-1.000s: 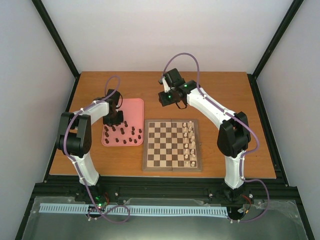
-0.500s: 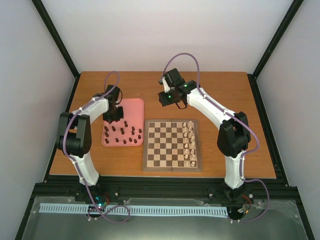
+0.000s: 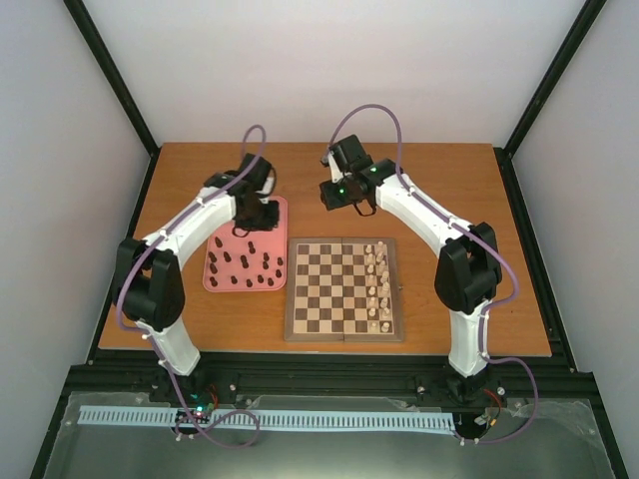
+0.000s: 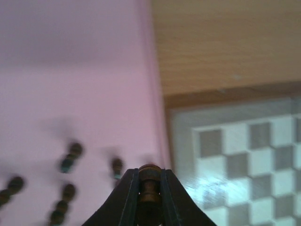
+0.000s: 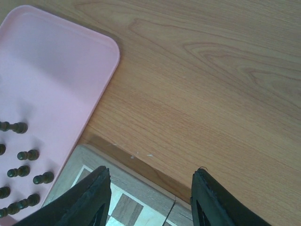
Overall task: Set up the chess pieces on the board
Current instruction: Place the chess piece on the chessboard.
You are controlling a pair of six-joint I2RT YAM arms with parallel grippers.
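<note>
Left gripper (image 4: 149, 173) is closed on one dark brown chess piece (image 4: 149, 184), which stands upright between the two black fingers (image 4: 128, 193), with its round head showing just above the fingertips. In the top view this left gripper (image 3: 255, 215) hangs over the far part of the pink tray (image 3: 276, 228), near the tray's right side, and the left arm reaches out long from its base toward it. The left wrist view is blurred, but it shows the pink tray (image 4: 70, 70) below the held piece, the board (image 4: 235, 155) to the right of the tray and a strip of the wooden table (image 4: 225, 42) beyond both. The other dark chess pieces (image 3: 245, 269) stand in a loose group on the near half of the tray; some of them (image 4: 70, 155) show as soft dark spots in the left wrist view. The board (image 3: 319, 289) lies flat on the table (image 3: 449, 190), just beside the tray on its right, not touching it as far as I can see. Cream-white pieces (image 3: 377, 284) stand in two rows along the right side of the board. The right gripper (image 3: 334, 195) hovers above the table just beyond the middle of the far edge of the board. In its own view the right gripper (image 5: 151, 186) has the jaws apart with nothing between them, and under it are the corner of the board (image 5: 136, 197), the bare table (image 5: 211, 70), the tray (image 5: 51, 70) and a few dark pieces (image 5: 28, 155) on it.
</note>
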